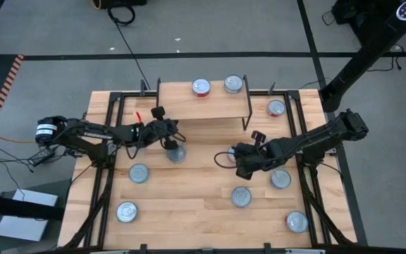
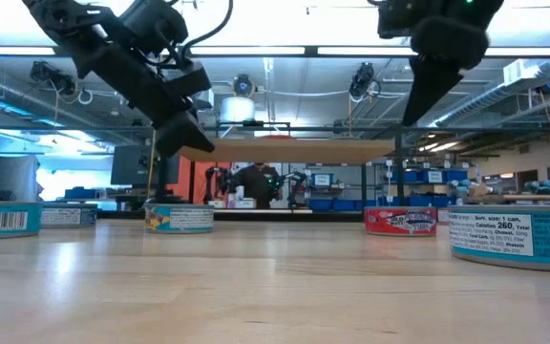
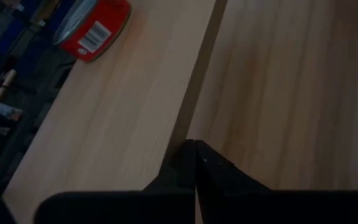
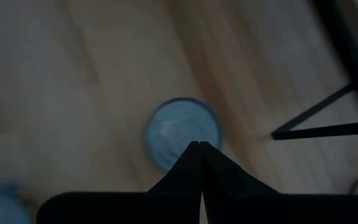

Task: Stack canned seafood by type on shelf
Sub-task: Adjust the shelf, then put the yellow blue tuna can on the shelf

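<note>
On the left of the wooden table (image 1: 189, 212), two tins lie flat with silver lids up: one near the front edge (image 1: 126, 211) and another (image 1: 139, 173) a little farther back. The left arm reaches in from the left edge, and the left gripper (image 1: 173, 132) hangs just in front of the shelf (image 1: 203, 109), its fingers pressed together with nothing between them; its wrist view shows the closed tips over the front edge of the light-wood shelf board. A teal-labelled tin (image 1: 176, 152) sits on the table right beside this gripper. On the shelf stand two tins near its back edge: a red-labelled tin (image 1: 201, 87) and, just beside it to the right, a silver-lidded tin (image 1: 233, 85) whose label colour cannot be told. Right of centre, the right gripper (image 1: 237, 161) hovers above the table with its fingers likewise closed and empty, and its wrist view shows a tin almost directly under the tips. Further tins lie on the right half: one in the middle front (image 1: 241, 196), one by the right arm (image 1: 280, 178), one near the front right corner (image 1: 296, 221), and one at the back right beside the shelf (image 1: 275, 108).
</note>
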Tool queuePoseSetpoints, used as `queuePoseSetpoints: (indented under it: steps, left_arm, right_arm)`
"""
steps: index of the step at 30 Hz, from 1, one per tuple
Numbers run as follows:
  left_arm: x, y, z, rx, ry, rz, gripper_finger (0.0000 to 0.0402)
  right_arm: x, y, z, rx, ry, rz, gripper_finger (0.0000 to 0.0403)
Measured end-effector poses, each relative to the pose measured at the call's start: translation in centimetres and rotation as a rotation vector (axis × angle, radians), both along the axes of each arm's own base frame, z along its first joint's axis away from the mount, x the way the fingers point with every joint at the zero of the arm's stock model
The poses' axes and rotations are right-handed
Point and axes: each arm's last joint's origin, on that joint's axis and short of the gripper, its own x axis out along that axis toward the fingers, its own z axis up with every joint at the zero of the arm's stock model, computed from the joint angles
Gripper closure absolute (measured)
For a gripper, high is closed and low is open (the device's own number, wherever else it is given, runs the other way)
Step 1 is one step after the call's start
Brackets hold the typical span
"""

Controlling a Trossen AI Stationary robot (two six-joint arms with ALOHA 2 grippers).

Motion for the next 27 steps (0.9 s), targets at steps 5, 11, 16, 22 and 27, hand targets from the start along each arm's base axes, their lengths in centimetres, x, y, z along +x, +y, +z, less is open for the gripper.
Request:
queuePoseSetpoints:
  steps: [5,11,16,22,27]
  left_arm:
    - [-0.1,1.0,0.0,-0.011,-0.010,0.015,0.0400]
    - [-0.1,1.1,0.1,-0.026,-0.014,-0.008,0.0400]
    - [0.1,-0.3,0.3,-0.041,-0.036,-0.068,0.0400]
    - [0.4,-2.5,0.6,-0.119,-0.082,-0.174,0.0399]
    - [0.8,-5.2,0.6,-0.293,-0.172,-0.359,0.0398]
  right_arm:
    - [0.4,-2.1,0.0,-0.051,0.020,-0.037,0.0392]
    - [0.6,-3.6,0.1,-0.073,0.024,-0.078,0.0392]
    - [0.4,-2.9,0.0,-0.026,0.032,-0.064,0.0392]
    - [-0.5,-1.2,-0.3,0.089,0.069,-0.085,0.0388]
    - [-2.1,0.6,-0.7,0.140,0.141,-0.162,0.0379]
